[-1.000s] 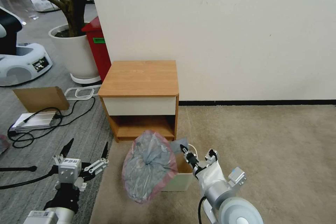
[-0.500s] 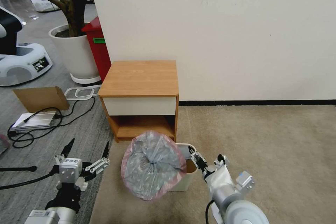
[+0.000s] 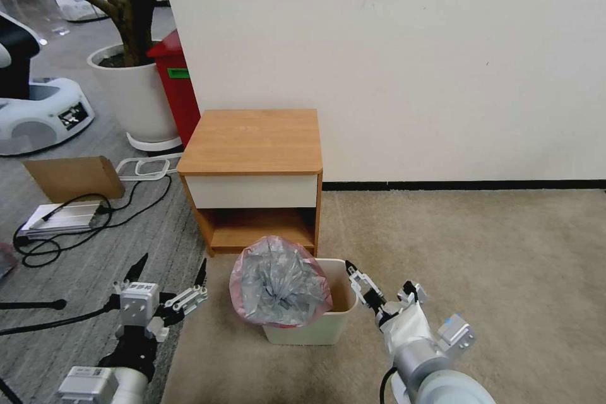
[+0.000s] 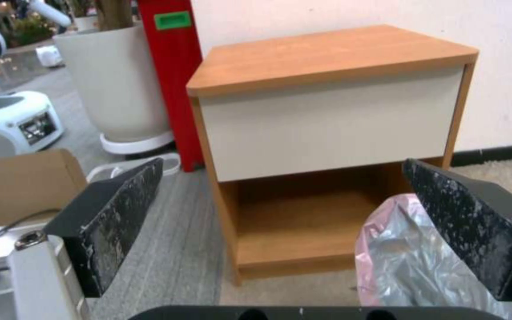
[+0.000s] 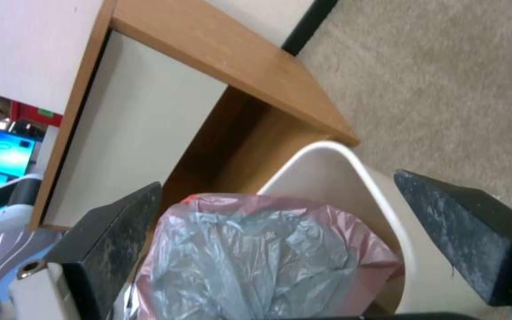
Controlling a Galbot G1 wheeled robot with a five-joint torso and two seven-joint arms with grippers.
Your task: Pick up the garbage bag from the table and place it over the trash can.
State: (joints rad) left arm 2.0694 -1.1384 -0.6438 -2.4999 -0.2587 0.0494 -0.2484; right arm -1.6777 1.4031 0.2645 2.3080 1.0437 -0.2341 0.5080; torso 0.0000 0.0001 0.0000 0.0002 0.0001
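Note:
The garbage bag (image 3: 281, 281), crinkly grey with a pinkish-red rim, sits bunched over the left part of the cream-white trash can (image 3: 315, 330), whose right half stays uncovered. The can stands on the carpet in front of the table (image 3: 252, 139), whose orange-brown top is bare. My right gripper (image 3: 380, 278) hovers open just right of the can's rim, touching nothing. In the right wrist view the bag (image 5: 256, 258) and the can rim (image 5: 351, 169) lie between its spread fingers (image 5: 463, 231). My left gripper (image 3: 172, 263) is open, left of the bag (image 4: 404, 262).
A tall red bin (image 3: 177, 88) and a white plant pot (image 3: 136, 98) stand left of the table by the wall. A cardboard piece (image 3: 72, 177), a flat device and black cables (image 3: 57, 227) lie on the grey floor at left. Beige carpet spreads to the right.
My right gripper has let go of the bag and drawn back to the right. The bag has dropped from hanging beside the can onto its left part. The left gripper edged slightly right.

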